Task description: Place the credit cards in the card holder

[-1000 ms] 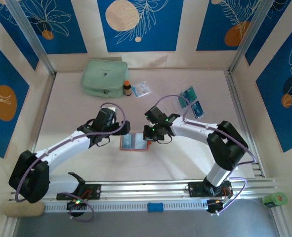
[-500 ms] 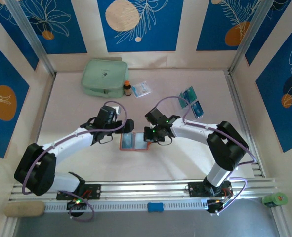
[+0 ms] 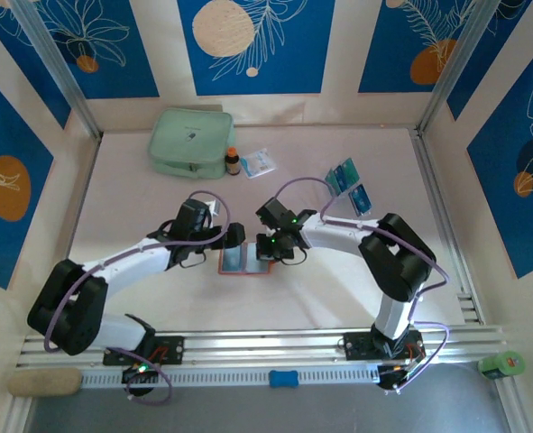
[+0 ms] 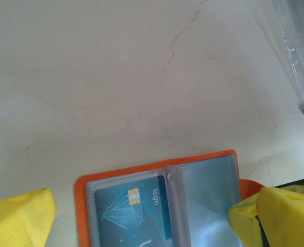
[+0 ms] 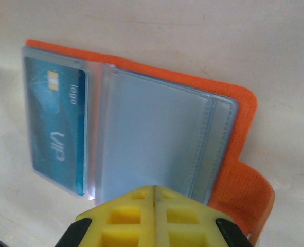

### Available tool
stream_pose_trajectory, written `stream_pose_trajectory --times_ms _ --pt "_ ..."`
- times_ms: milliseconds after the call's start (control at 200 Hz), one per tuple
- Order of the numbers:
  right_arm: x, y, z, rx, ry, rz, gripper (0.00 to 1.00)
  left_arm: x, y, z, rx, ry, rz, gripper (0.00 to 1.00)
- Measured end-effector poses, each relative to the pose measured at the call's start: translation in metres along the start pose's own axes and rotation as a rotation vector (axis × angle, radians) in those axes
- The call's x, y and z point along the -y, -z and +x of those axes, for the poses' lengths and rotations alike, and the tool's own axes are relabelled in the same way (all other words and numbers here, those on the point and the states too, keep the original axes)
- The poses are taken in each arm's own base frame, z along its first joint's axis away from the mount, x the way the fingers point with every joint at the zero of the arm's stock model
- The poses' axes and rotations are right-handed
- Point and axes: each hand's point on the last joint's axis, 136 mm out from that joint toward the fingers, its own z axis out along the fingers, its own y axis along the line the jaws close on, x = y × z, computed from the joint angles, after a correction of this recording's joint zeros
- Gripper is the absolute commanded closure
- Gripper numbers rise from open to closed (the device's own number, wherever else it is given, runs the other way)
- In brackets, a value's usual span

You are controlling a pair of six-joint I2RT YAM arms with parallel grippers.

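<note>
Wide open, orange card holder (image 5: 157, 139) holds teal card (image 5: 56, 123).

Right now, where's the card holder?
Top view: the card holder lies open at table centre, between the left gripper and the right gripper, with one credit card in a pocket.

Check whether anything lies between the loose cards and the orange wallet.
No object lies on the table between the loose credit cards and the card holder, though the right arm spans that stretch, its shut end effector over the holder.
</note>
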Motion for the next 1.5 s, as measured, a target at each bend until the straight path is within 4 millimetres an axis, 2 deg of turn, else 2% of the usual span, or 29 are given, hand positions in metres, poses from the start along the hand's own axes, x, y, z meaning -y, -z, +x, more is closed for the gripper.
stream_pose_trajectory --times_ms 205,500,890,1500 --pt "0.011 -0.005 0.003 -0.014 -0.023 0.017 1.00 -0.003 -0.003 0.008 -0.015 0.005 0.005 0.00" --pt "0.012 -0.005 0.002 -0.015 -0.027 0.014 1.00 -0.011 -0.010 0.024 -0.061 0.014 -0.002 0.00" --pt "0.012 -0.006 0.002 -0.018 -0.031 0.011 1.00 -0.013 -0.021 0.035 -0.106 0.029 0.017 0.00" --pt "0.012 -0.006 0.002 -0.019 -0.031 0.010 1.00 -0.008 -0.022 0.036 -0.126 0.033 0.046 0.00"
